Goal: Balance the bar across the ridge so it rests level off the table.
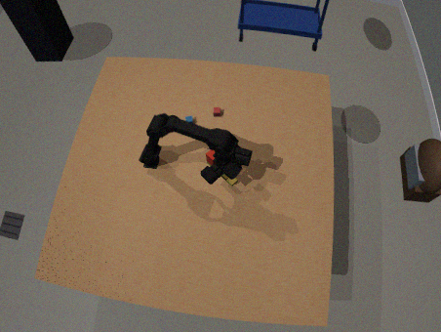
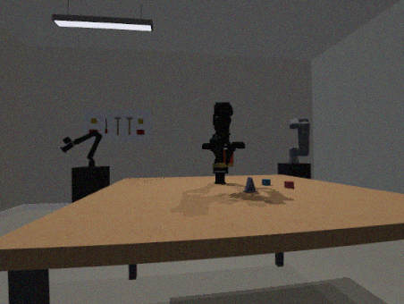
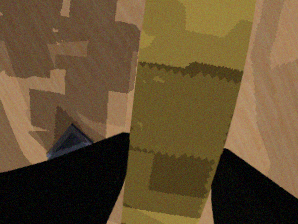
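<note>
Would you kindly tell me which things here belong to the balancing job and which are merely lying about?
Belong to the job:
- yellow bar, gripped in the tool
- dark blue ridge, standing on the table

Just lying about:
- small blue block
- small red block
- blue cart beyond the table
</note>
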`<state>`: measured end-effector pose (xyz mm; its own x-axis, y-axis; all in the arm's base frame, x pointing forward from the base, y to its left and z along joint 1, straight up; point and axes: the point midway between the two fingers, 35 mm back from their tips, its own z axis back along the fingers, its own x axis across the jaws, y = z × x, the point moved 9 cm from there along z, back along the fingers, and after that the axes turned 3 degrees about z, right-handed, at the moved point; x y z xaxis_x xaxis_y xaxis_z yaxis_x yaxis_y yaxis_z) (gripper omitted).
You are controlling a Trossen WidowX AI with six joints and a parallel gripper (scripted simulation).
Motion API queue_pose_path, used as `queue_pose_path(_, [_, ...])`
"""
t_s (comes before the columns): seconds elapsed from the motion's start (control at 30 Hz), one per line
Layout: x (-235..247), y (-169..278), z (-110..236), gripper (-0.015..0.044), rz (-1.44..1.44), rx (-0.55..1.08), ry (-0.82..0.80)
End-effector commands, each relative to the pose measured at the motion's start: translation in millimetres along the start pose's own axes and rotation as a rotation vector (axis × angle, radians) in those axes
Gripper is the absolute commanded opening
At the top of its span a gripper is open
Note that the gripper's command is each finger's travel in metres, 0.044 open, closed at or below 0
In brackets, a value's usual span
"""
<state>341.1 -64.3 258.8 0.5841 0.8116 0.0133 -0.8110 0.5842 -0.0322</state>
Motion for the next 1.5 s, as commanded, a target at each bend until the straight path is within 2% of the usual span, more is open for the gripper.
queue_pose_path(0.0, [14,4,1,0.0000,-0.080,0.002,-0.003])
queue_pose_path(0.77, [79,54,2,0.0000,-0.602,0.009,-0.007])
queue_pose_path(1.47, [79,57,-25,0.0000,-0.615,0.009,-0.007])
